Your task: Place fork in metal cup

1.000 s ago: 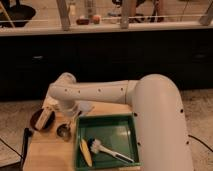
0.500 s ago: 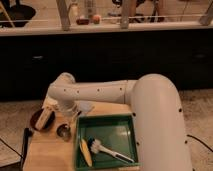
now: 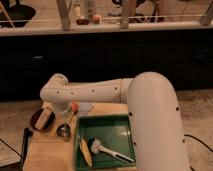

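The small shiny metal cup (image 3: 63, 131) stands on the wooden table, left of the green tray (image 3: 125, 131). A thin thing with an orange top (image 3: 73, 109), which looks like the fork, slants down towards the cup's rim. My gripper (image 3: 69, 111) hangs below the white arm's wrist at the left, right above the cup and at this thin thing. The arm hides most of the gripper.
A dark brown round bowl (image 3: 39, 121) with a pale item in it sits left of the cup. The green tray holds a yellow item (image 3: 86, 152) and a white dish brush (image 3: 106, 151). A dark counter front rises behind the table.
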Controlling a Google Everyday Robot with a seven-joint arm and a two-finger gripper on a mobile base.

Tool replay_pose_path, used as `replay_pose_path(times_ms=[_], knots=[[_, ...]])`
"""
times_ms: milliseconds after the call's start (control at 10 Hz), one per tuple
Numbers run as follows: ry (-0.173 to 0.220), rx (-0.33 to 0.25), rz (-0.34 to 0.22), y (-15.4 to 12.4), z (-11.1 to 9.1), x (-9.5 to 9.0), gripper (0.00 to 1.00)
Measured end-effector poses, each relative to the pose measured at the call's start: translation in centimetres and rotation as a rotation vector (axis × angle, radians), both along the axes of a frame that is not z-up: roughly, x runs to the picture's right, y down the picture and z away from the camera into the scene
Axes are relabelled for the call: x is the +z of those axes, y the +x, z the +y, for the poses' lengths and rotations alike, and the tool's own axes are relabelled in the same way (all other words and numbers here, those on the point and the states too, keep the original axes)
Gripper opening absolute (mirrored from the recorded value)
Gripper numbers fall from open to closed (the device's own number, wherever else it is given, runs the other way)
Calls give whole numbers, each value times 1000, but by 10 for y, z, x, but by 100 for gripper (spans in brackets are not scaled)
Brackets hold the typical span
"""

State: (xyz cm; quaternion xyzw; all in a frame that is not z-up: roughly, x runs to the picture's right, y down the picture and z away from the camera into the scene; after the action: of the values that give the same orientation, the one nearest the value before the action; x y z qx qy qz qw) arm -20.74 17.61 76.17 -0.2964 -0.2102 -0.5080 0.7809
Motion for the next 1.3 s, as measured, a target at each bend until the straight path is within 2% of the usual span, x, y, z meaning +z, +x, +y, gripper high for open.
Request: replay_pose_path(times_ms=[500,600,700,800,1300], knots=[[36,-38,-33,-18,13,-26,2],[40,-39,-39,-21,14,-30,5],[43,-39,-39,-21,14,-32,12],[46,-34,-41,-21,14,-34,24],[48,-15,-35,-14,12,-37,72]])
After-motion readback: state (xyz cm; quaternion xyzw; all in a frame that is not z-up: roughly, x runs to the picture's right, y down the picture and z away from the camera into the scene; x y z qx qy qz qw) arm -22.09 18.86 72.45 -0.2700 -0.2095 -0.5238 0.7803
